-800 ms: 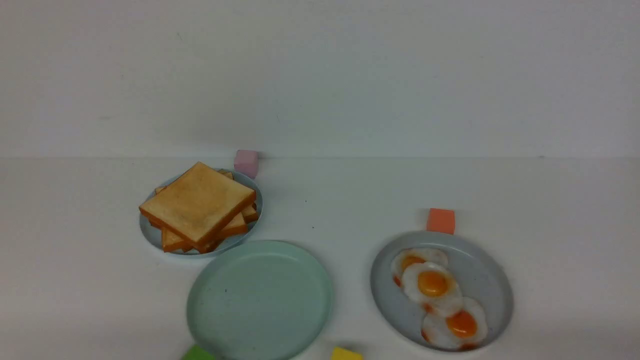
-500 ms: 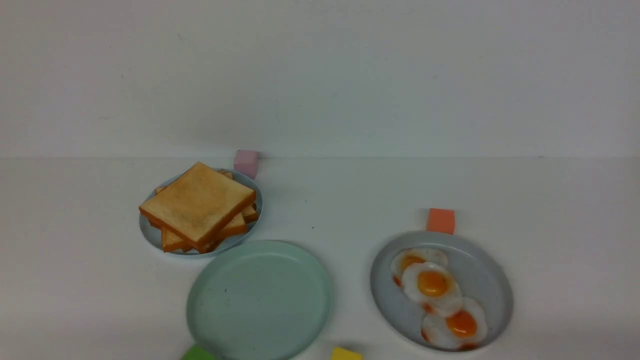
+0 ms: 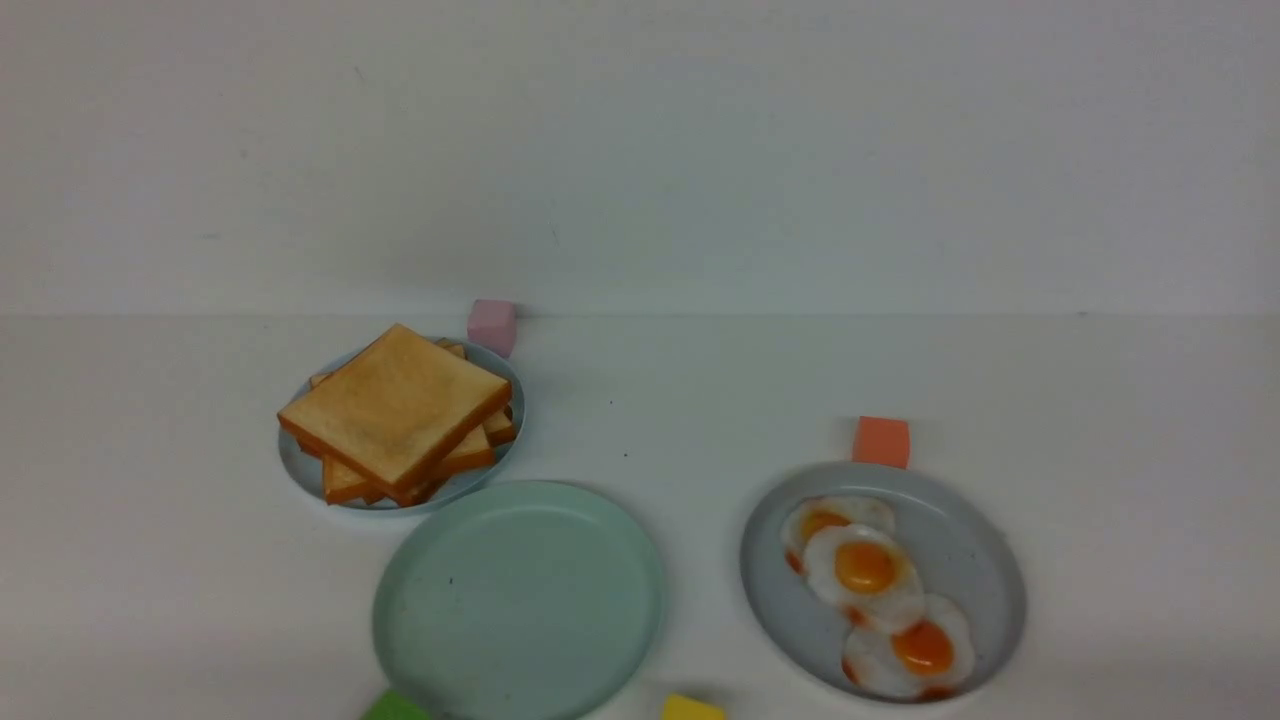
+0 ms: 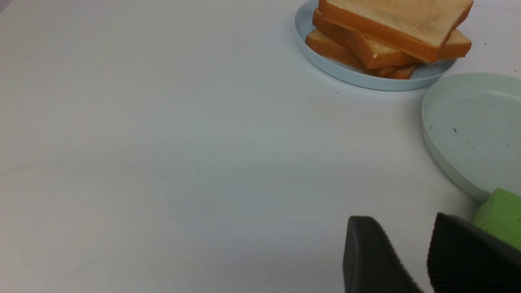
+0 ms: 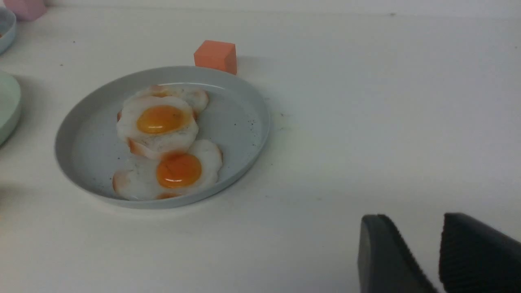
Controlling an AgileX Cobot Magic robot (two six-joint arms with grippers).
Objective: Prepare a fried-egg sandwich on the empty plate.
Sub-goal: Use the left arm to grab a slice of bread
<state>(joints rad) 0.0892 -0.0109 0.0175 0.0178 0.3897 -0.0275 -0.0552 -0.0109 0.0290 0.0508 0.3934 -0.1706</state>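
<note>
The mint-green plate (image 3: 520, 600) lies bare on the white surface (image 3: 150, 560) at the near middle, round and shallow-rimmed, with only a few dark specks on it. Behind it to the left, almost rim to rim, a smaller light-blue plate (image 3: 300, 468) carries a loose stack of toast slices (image 3: 400, 405), square and golden-brown with orange crusts, the top one turned cornerwise over the rest. Well apart on the right, a grey-blue plate (image 3: 975, 560) holds three fried eggs (image 3: 865, 570), white with orange yolks and overlapping in a row. A pink block (image 3: 492, 325) sits just behind the toast plate and an orange block (image 3: 881, 442) just behind the egg plate. A green block (image 3: 395, 707) just beside the mint plate's near rim and a yellow block (image 3: 692, 709) to its right are both cut off by the front view's lower edge. How many slices lie under the top one is hard to count, and the rearmost egg is mostly covered by the middle one. Only the ribbed black fingertips of the left hand (image 4: 403, 221) and the right hand (image 5: 413, 219) show, each parted and released, grasping nothing.
</note>
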